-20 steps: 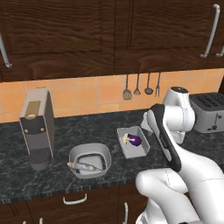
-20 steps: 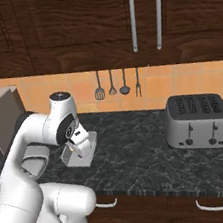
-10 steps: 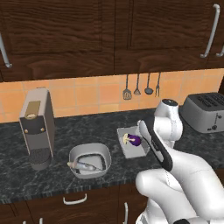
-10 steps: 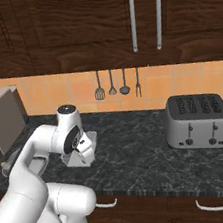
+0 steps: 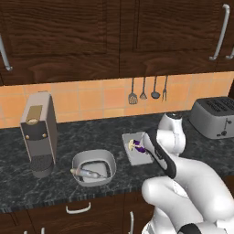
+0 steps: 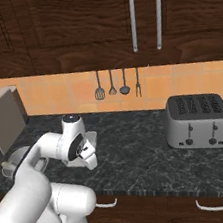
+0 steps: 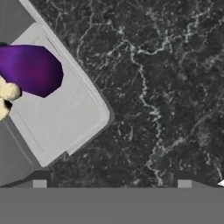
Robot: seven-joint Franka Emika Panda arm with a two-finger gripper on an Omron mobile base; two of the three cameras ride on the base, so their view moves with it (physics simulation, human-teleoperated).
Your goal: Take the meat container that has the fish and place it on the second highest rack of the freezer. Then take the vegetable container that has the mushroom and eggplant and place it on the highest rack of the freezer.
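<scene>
The gripper (image 7: 112, 183) hangs low over the dark counter (image 7: 166, 87), its tips spread wide with nothing between them. Just beside it lies the vegetable tray (image 7: 65, 118), holding the eggplant (image 7: 30, 70) and mushroom (image 7: 6, 98). It looks light and rigid but slick; its thin rim seems the best hold. Farther off sits the fish tub (image 5: 93, 167).

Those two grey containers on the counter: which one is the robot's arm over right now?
The flat tray holding the purple eggplant and mushroom, beside the arm; the rounded tub with the fish sits apart, nearer the coffee machine.
</scene>
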